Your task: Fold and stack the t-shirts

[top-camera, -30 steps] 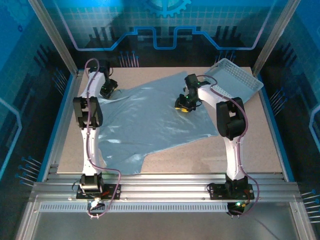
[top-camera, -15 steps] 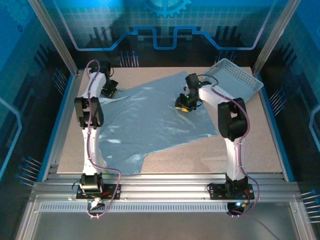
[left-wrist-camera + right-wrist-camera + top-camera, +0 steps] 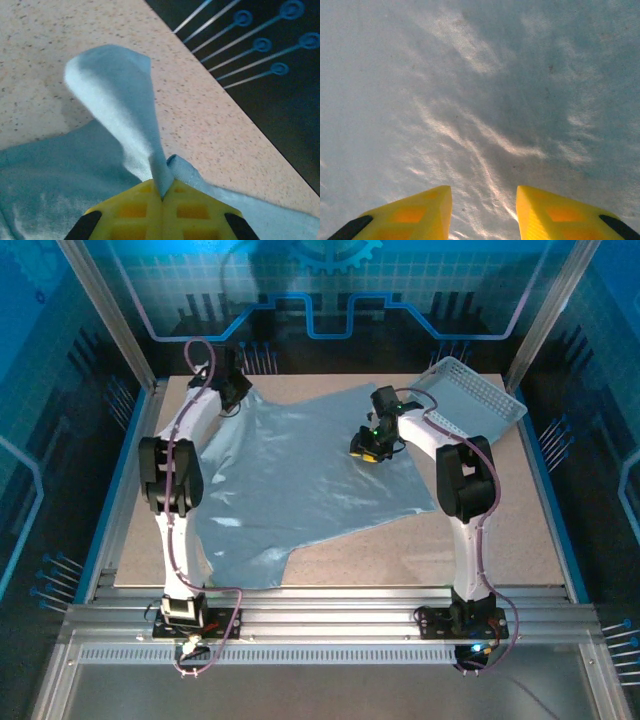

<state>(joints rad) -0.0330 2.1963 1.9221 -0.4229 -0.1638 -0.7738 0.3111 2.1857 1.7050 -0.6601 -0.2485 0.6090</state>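
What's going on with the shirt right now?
One shirt lies spread on the table, not yet folded. The left hand is shut on a bit of its far-left edge, pinching it up off the table. The right hand is open, pointing down at the shirt's far-right part, near the basket.

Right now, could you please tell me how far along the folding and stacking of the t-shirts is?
Done: nothing yet; the t-shirt lies spread open and wrinkled on the table, unfolded. In hand: the left gripper is shut on a pinch of cloth at the shirt's far left edge, and the right gripper is open over its right part. Left: every fold, then stacking.
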